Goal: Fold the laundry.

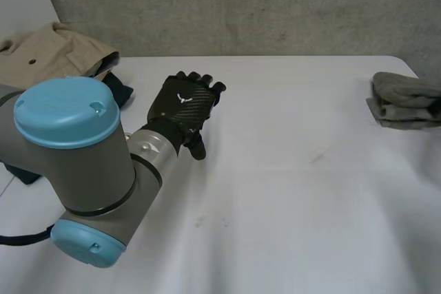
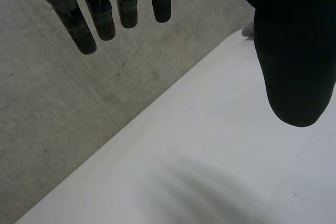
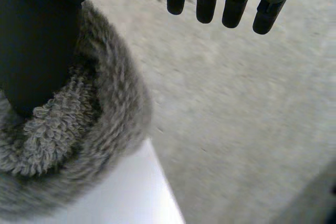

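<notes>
Black and open, the left hand (image 1: 182,109) hangs over the white table (image 1: 289,191), toward its far left corner. Its fingers (image 2: 102,19) are straight and spread, the thumb is off to one side, and it holds nothing. Just past it, at that corner, a tan garment (image 1: 52,53) lies in a loose heap. A dark blue cloth (image 1: 122,91) pokes out beside it.

The right hand (image 3: 37,40) is spread too and holds nothing. Its thumb is right by a grey towel (image 3: 68,129), but I cannot tell if they touch. That towel sits at the table's right edge and looks folded into a thick bundle.

All of this is soft and light, I think. The towel is fluffy and thick, so it should not slip much. The tan garment looks thinner and floppy, so it will likely sag and bunch up when lifted. A good place to hold it is a corner or an edge, pinched between thumb and fingers, so it can be pulled flat first.
</notes>
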Tool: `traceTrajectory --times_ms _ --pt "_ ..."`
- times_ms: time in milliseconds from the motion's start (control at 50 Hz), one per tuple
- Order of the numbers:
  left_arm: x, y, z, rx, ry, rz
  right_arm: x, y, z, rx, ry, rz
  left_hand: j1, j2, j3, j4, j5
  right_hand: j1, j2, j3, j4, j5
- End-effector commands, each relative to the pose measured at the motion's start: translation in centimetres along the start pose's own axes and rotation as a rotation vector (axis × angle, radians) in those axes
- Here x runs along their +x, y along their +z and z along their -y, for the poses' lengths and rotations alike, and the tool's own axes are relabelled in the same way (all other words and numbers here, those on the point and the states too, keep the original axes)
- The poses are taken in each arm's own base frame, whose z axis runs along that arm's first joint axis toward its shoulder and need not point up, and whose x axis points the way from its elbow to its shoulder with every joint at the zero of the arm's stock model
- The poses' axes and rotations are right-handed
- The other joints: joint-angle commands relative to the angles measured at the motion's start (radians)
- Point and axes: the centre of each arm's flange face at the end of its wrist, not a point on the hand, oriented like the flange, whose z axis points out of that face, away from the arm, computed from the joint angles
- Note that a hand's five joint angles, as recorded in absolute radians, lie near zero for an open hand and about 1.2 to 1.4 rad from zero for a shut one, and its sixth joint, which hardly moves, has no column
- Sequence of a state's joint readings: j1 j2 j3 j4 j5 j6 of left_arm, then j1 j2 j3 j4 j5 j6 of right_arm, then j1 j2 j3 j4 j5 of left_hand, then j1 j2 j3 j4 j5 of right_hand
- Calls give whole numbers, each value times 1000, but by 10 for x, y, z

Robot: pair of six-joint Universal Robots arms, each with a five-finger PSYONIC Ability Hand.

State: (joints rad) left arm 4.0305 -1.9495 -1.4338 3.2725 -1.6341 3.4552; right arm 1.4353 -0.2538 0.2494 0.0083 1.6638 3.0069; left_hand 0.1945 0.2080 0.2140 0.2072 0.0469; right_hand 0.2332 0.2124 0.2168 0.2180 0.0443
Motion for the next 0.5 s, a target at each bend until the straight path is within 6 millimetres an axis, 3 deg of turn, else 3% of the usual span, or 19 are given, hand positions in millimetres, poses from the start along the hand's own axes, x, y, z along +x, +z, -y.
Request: traceTrajectory --times_ms 20,160,180,260,320,340,360,380,420,440,480,500 --pt "0 -1 -2 -9 0 -1 22 2 17 9 -30 -79 1 -12 -18 -11 -26 -59 -38 -42 -44 -44" --pt "-4 -2 6 16 -2 10 -4 -27 71 83 -31 71 -7 -21 -27 -20 -34 -59 -38 -42 -44 -44" --pt "-5 -2 8 20 -3 15 -12 -39 88 123 -26 102 -7 -21 -27 -20 -34 -59 -38 -42 -44 -44" --pt "-16 -5 24 71 -4 44 -29 -75 120 231 -20 156 -10 -24 -30 -23 -37 -59 -38 -42 -44 -44" --pt "-39 0 41 137 -7 113 -39 -100 137 301 -9 190 -10 -24 -30 -23 -37 -59 -38 -42 -44 -44" --pt "-47 2 45 156 -2 136 -49 -120 149 353 -3 225 -10 -24 -30 -23 -37 -59 -38 -42 -44 -44" --pt "-68 7 52 196 2 198 -56 -133 155 376 -2 260 -10 -24 -30 -23 -37 -59 -38 -42 -44 -44" --pt "-77 9 55 212 2 221 -62 -143 158 393 -1 291 -7 -21 -27 -20 -34 -59 -38 -42 -44 -44" --pt "-99 13 61 243 7 282 -85 -178 159 424 -16 434 -4 -18 -24 -17 -31 -59 -38 -42 -44 -44" --pt "-124 18 65 267 16 347 -92 -189 158 431 -28 489 1 -12 -18 -11 -26 -59 -38 -42 -44 -44" --pt "-146 23 66 276 28 402 -104 -212 155 439 -56 601 4 -9 -15 -8 -23 -59 -38 -42 -44 -44" --pt "-171 29 62 272 46 458 -111 -232 150 439 -92 695 4 -9 -15 -8 -23 -59 -38 -42 -44 -44"
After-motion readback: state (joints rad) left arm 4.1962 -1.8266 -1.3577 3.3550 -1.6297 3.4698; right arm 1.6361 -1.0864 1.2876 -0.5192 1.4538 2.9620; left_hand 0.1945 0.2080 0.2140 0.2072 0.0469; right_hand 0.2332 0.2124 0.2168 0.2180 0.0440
